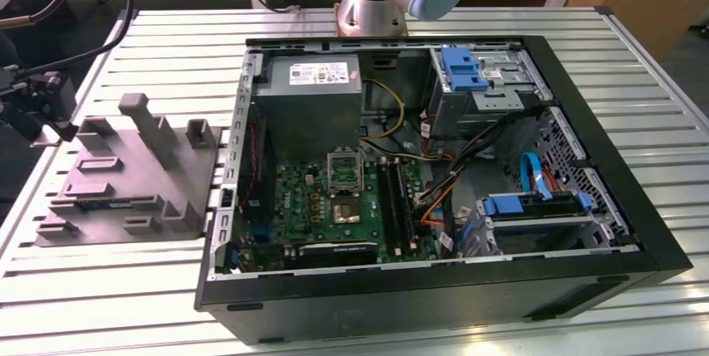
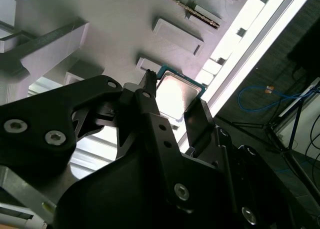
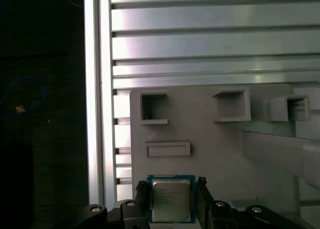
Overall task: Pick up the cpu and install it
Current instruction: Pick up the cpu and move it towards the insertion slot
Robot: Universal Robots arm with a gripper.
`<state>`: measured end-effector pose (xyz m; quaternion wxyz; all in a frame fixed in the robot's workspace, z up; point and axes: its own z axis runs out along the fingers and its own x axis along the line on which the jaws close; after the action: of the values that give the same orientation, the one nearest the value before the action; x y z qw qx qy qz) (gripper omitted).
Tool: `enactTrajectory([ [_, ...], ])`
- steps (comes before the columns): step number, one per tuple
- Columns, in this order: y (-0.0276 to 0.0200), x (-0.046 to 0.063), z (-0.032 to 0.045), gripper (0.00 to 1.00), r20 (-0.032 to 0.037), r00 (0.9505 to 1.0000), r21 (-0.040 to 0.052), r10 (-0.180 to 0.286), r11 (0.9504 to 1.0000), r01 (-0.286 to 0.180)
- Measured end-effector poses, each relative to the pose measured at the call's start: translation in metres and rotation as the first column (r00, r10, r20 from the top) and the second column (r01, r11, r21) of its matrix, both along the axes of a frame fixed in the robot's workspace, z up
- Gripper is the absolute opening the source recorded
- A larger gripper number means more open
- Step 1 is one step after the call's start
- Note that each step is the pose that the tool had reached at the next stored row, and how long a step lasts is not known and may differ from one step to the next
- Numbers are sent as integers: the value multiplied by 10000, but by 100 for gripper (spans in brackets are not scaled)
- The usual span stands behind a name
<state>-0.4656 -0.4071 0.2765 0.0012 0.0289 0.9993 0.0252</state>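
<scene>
The cpu [image 3: 171, 199] is a small square chip with a silvery top and a thin green rim. It sits between my gripper's [image 3: 171, 188] two black fingers, which press against its opposite edges. The second wrist view shows the cpu [image 2: 177, 94] in the same grip of the gripper [image 2: 175, 98], over a corner of the grey moulded tray [image 2: 100, 9]. In the exterior view the gripper [image 1: 45, 115] hangs at the tray's [image 1: 122, 207] far corner, at the exterior view's left. The silver-framed socket [image 1: 345, 209] lies on the green motherboard inside the open computer case.
The open black computer case [image 1: 443, 290] lies on the slatted aluminium table [image 1: 89, 306], to the exterior view's right of the tray. Cables, blue drive brackets and a power supply [image 1: 315, 82] crowd its interior. Upright grey posts [image 1: 139, 115] rise from the tray. The arm's base [image 1: 371, 7] stands behind the case.
</scene>
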Motion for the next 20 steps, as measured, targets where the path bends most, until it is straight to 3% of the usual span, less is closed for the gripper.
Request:
enactTrajectory([
  [20,0,0,39,47,0,10000,0,0,10000,0],
])
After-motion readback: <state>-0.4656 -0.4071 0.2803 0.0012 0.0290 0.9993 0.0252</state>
